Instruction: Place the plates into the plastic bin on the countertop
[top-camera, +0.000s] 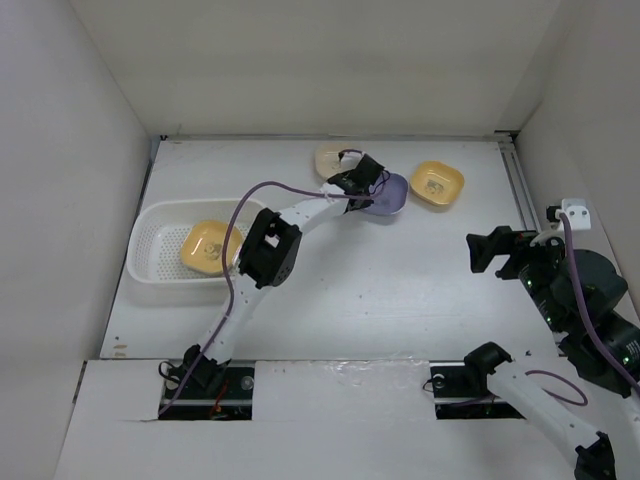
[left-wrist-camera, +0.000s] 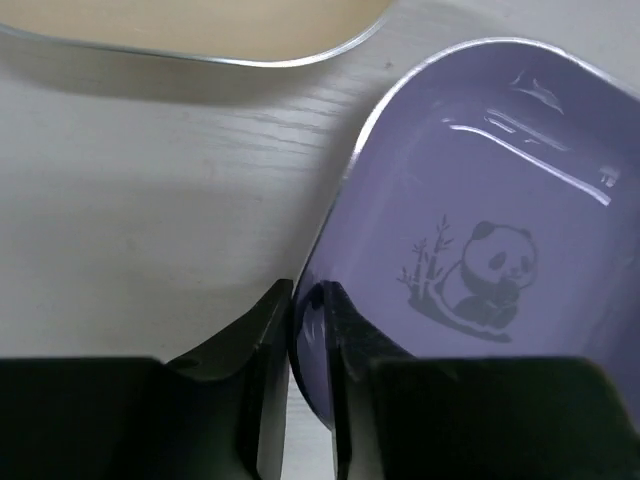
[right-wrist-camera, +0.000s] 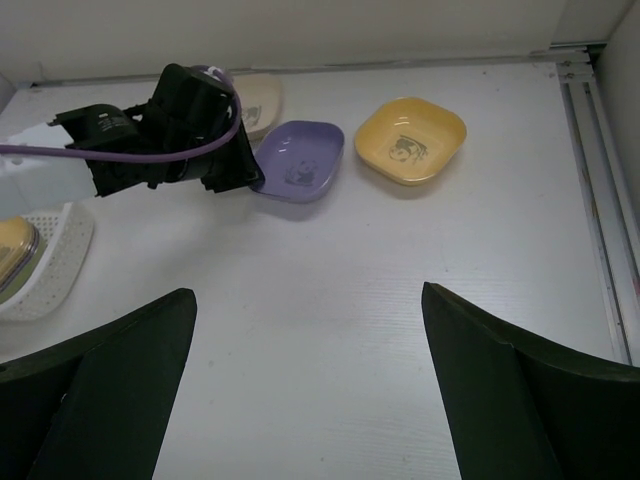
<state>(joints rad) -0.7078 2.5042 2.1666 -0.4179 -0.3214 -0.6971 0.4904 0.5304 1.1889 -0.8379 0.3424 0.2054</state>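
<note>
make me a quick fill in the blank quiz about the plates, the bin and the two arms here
The left fingers pinch the rim of the ____ plate.
The dark print inside that plate shows a ____.
The plastic bin holds more than ____ item, an orange-yellow plate on top.
The right fingers stand wide ____, touching nothing.
Missing words: purple; panda; one; open

Purple plate (left-wrist-camera: 440, 170) with dark panda-and-bamboo print; cream plate (right-wrist-camera: 262, 100); yellow plate (right-wrist-camera: 410, 140), dark print; white perforated bin (top-camera: 150, 250); white countertop (top-camera: 400, 290).
</note>
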